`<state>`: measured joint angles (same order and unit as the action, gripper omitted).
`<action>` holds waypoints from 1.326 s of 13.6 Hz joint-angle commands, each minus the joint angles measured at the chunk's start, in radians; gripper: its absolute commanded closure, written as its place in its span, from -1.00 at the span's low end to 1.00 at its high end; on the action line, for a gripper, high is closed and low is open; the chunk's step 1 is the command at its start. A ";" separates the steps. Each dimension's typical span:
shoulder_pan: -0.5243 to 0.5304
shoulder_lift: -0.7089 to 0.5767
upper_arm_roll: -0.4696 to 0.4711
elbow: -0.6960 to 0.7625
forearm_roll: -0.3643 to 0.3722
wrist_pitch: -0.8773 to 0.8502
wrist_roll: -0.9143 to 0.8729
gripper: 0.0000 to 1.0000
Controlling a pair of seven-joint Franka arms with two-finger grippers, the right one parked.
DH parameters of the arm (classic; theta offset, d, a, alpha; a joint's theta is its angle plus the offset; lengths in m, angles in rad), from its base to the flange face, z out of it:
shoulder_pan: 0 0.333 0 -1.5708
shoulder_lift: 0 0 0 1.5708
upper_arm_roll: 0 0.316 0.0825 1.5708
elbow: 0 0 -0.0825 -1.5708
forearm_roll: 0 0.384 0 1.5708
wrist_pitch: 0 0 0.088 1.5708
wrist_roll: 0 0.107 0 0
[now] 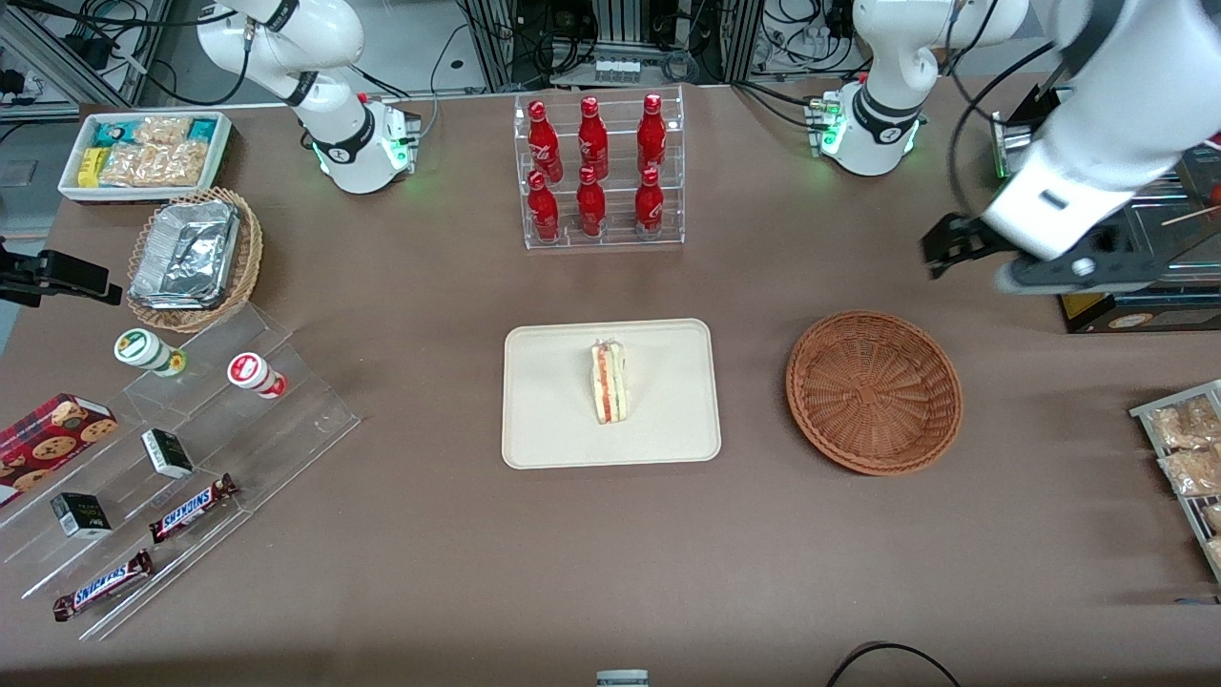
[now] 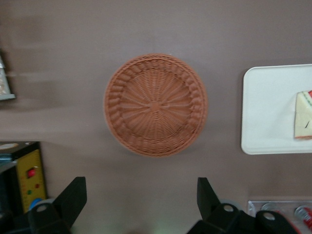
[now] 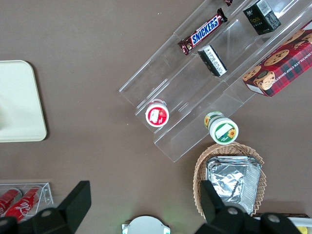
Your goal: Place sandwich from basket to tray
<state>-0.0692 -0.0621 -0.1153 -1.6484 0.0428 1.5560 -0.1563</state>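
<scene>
While the brown desk (image 1: pixel 401 534) carries everything, the tray (image 1: pixel 553 420) sits near its middle, so places here go by the tray. Left arm: raised high toward the working arm's end of the desk, farther from the front camera than the tray, forearm angled down, wrist bent so the gripper (image 1: pixel 940 250) hangs well above the desk, past the basket and clear of it. Fingers (image 2: pixel 73 195) apart, nothing between them; the wrist view looks straight down at the basket between them. Bottle rack (image 1: pixel 599 172) with red bottles: farther from the front camera than the tray, well apart. Basket (image 1: pixel 873 391): beside the tray toward the working arm's end, apart from it, nothing in it. Foil-tray basket (image 1: pixel 191 258) and clear tiered stand (image 1: pixel 191 448) with snacks: toward the parked arm's end. Sandwich (image 1: pixel 608 382): on the tray, about the middle, standing on edge with filling side up, long side running toward the front camera.
</scene>
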 commanded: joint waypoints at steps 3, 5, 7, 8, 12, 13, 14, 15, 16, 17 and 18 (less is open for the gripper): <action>0.126 -0.056 -0.012 -0.030 -0.044 -0.025 0.181 -1.00; 0.152 -0.053 -0.012 -0.018 -0.101 -0.028 0.230 -1.00; 0.117 -0.039 -0.012 -0.005 -0.083 -0.025 0.227 -1.00; 0.102 -0.030 0.017 0.002 -0.081 -0.025 0.224 -1.00; 0.071 0.018 0.040 0.051 -0.040 -0.030 0.227 -1.00; 0.068 0.019 0.040 0.051 -0.025 -0.030 0.221 -1.00; 0.062 0.021 0.040 0.055 -0.014 -0.027 0.219 -1.00; 0.057 0.030 0.046 0.064 -0.011 -0.025 0.219 -1.00; 0.054 0.044 0.052 0.085 -0.011 -0.027 0.212 -1.00; 0.049 0.053 0.054 0.100 -0.011 -0.027 0.198 -1.00; 0.048 0.059 0.065 0.110 -0.011 -0.027 0.198 -1.00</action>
<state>0.0010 -0.0370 -0.0752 -1.5945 0.0164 1.5384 0.0573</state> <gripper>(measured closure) 0.000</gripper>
